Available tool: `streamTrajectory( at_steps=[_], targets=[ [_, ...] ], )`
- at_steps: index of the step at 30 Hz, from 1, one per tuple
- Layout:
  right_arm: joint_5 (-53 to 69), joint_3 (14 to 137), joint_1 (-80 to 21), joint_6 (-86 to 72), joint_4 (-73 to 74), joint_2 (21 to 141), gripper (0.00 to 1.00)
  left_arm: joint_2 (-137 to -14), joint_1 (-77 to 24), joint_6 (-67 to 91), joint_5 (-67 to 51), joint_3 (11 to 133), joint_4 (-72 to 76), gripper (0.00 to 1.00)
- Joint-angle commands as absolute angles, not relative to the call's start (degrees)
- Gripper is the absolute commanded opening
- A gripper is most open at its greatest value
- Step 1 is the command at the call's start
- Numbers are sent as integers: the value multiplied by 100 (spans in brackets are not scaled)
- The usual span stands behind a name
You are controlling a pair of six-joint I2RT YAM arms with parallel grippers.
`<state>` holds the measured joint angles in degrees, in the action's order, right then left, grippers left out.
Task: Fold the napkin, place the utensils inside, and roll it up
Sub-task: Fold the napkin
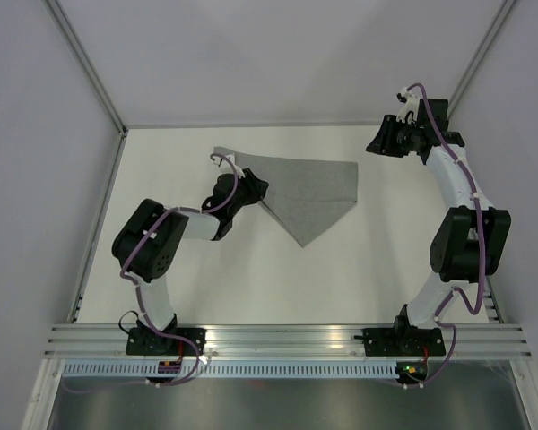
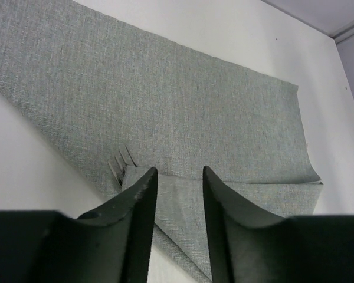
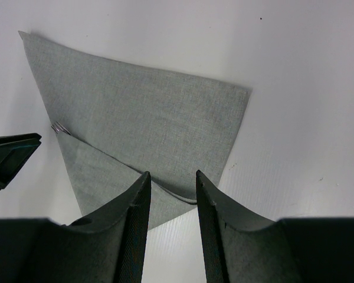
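The grey napkin (image 1: 309, 193) lies on the white table, folded to a triangle with its point toward the near side. One flap (image 3: 100, 171) is turned over across its near part. Fork tines (image 2: 121, 162) stick out from under that flap; the rest of the utensils is hidden in the cloth. My left gripper (image 1: 255, 188) sits at the napkin's left edge, open, the flap showing below the gap (image 2: 179, 171) and nothing held. My right gripper (image 1: 381, 139) hovers open off the napkin's far right corner, well apart from the cloth (image 3: 141, 112), with nothing in it (image 3: 172, 175).
Grey enclosure walls (image 1: 36, 134) border the table on the left, back and right. An aluminium rail (image 1: 278, 336) carrying both arm bases runs along the near edge. The left gripper's finger (image 3: 12, 156) shows at the left of the right wrist view.
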<state>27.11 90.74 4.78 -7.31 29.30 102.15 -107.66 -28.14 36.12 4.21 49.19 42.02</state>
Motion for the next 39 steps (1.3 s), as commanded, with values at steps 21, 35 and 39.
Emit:
streamTrajectory(
  at_steps=[21, 35, 39],
  targets=[
    [2918, 9272, 501, -835, 2997, 10230, 42, -10976, -722, 4104, 370, 6634, 2277, 56],
    [2971, 9290, 501, -835, 2980, 10327, 42, -12462, -580, 4043, -229, 8490, 1187, 56],
    [2962, 9281, 510, -861, 2953, 10336, 42, -12647, -580, 4060, -237, 8683, 1055, 55]
  ],
)
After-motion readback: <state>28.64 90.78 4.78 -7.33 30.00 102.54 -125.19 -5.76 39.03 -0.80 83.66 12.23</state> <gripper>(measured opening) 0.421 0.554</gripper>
